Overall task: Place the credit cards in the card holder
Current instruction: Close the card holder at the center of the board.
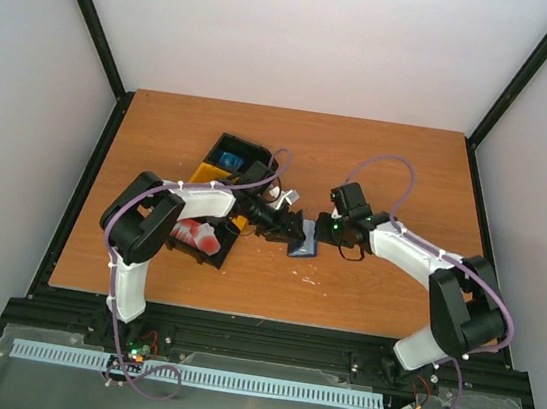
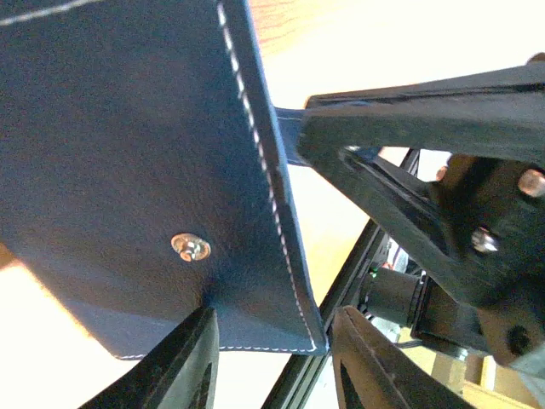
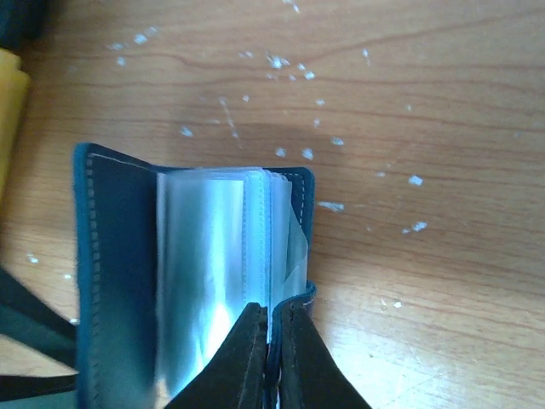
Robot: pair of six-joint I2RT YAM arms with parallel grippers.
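Note:
The card holder (image 1: 304, 248), a dark blue wallet, stands open on the table between my two grippers. In the right wrist view its cover (image 3: 111, 256) is spread and clear plastic sleeves (image 3: 204, 247) show inside. My right gripper (image 3: 271, 311) is shut on the wallet's right cover edge and some sleeves. In the left wrist view the outer flap (image 2: 128, 153) with its metal snap (image 2: 190, 247) fills the frame. My left gripper (image 2: 272, 328) is open, its fingers either side of the flap's lower corner. The red and white packets lie in a black bin, left of the wallet.
A black bin (image 1: 208, 254) holds the red and white packets under my left arm. Another black bin (image 1: 243, 150) with something blue in it and a yellow bin (image 1: 207, 173) stand behind it. White specks dot the wooden table (image 3: 409, 128). Black frame rails border the table.

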